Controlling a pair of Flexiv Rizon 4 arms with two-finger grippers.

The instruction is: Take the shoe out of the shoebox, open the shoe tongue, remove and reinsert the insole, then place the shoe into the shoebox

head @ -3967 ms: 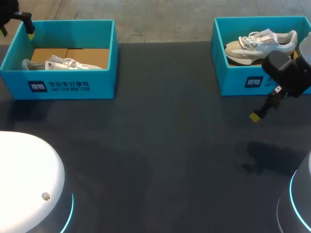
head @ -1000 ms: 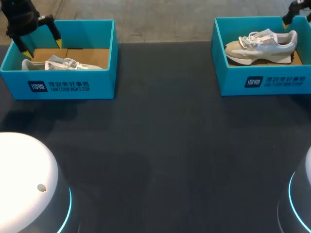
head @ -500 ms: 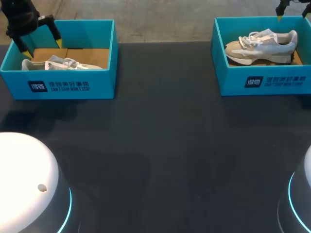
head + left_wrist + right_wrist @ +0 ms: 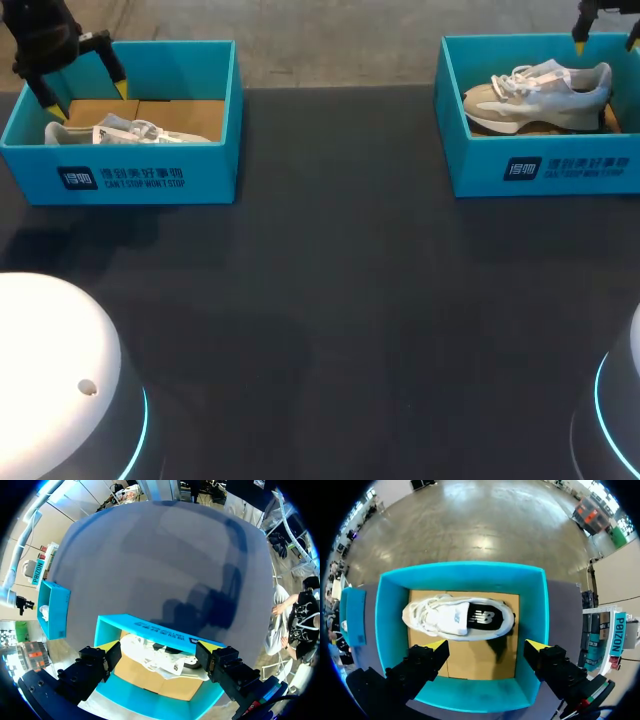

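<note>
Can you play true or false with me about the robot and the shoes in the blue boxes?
1. Each blue box has a shoe inside. True: the left shoebox holds the left shoe, and the right shoebox holds the right shoe.
2. The right gripper is holding a shoe. False: it is open and hangs above the right shoebox, touching nothing.
3. The left gripper is open. True: its fingers are spread apart over the left shoebox.
4. A shoe lies on the table between the boxes. False: both shoes are in their boxes.
</note>
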